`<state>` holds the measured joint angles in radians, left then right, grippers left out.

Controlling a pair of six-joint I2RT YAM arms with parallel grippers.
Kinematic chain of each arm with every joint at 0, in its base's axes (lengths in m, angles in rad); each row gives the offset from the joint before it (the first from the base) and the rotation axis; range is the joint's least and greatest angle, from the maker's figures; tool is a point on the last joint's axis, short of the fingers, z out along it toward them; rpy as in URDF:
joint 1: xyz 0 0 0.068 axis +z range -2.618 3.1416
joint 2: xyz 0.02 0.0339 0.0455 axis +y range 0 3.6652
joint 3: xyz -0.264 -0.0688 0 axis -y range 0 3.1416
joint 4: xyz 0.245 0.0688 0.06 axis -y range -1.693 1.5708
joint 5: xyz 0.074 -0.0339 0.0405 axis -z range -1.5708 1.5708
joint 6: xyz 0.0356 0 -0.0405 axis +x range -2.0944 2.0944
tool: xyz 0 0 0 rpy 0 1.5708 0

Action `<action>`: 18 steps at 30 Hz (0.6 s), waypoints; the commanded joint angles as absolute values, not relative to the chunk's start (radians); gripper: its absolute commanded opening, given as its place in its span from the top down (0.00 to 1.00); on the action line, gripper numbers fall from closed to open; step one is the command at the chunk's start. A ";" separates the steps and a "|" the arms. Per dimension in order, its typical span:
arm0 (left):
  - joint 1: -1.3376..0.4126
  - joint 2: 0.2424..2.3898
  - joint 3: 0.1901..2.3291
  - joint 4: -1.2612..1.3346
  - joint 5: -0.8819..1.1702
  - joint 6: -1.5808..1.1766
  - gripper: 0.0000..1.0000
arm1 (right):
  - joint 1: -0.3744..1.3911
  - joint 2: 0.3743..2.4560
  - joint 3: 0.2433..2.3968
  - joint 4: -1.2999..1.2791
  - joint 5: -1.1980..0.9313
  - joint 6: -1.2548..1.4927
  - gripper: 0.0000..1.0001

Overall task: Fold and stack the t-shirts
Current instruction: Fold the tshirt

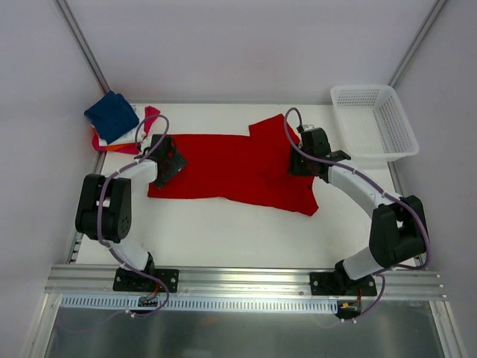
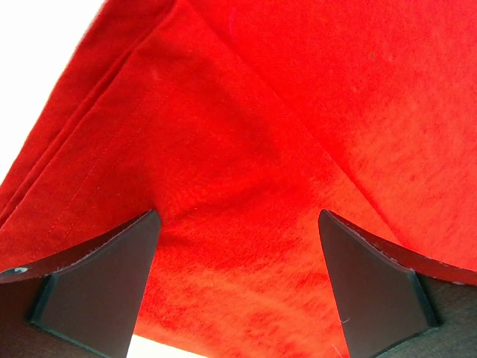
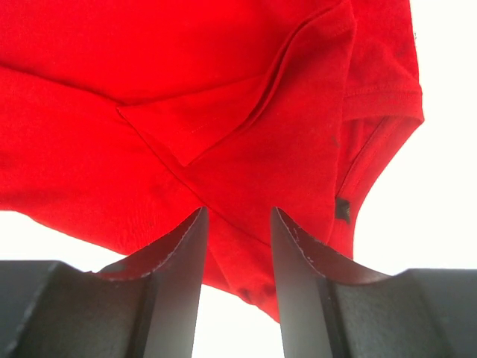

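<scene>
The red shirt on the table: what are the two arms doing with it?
Two robot arms are working on a red t-shirt lying on the table. The left gripper hangs over its left end, jaws wide open. The right gripper is at the collar end, jaws closer together; whether it pinches cloth is unclear. A stack of folded shirts, navy on top, sits at the far left corner.

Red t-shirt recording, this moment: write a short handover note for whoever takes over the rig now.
Left gripper: open, over the red shirt's left end.
Right gripper: jaws part-closed at its collar end; grip unclear.
Done: folded stack, navy on top, far-left corner.
Left: fold the red shirt, add it to the stack.
</scene>
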<state>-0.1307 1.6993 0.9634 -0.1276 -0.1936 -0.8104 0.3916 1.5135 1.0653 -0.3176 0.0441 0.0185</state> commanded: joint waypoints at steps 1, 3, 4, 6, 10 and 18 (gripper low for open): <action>-0.149 1.628 0.847 -0.221 -0.209 -0.839 0.10 | 0.399 1.463 1.068 -0.299 0.025 0.034 0.58; -0.150 1.599 0.804 -0.221 -0.215 -0.838 0.10 | 0.397 1.459 1.068 -0.298 0.025 0.034 0.58; -0.150 1.574 0.795 -0.221 -0.216 -0.836 0.10 | 0.397 1.457 1.068 -0.298 0.025 0.032 0.58; -0.149 1.552 0.776 -0.224 -0.221 -0.825 0.10 | 0.397 1.456 1.068 -0.296 0.023 0.032 0.58; -0.150 1.490 0.735 -0.229 -0.218 -0.824 0.10 | 0.397 1.451 1.066 -0.296 0.018 0.034 0.58; -0.150 1.404 0.876 -0.273 -0.258 -0.752 0.10 | 0.396 1.459 1.124 -0.330 0.023 0.020 0.57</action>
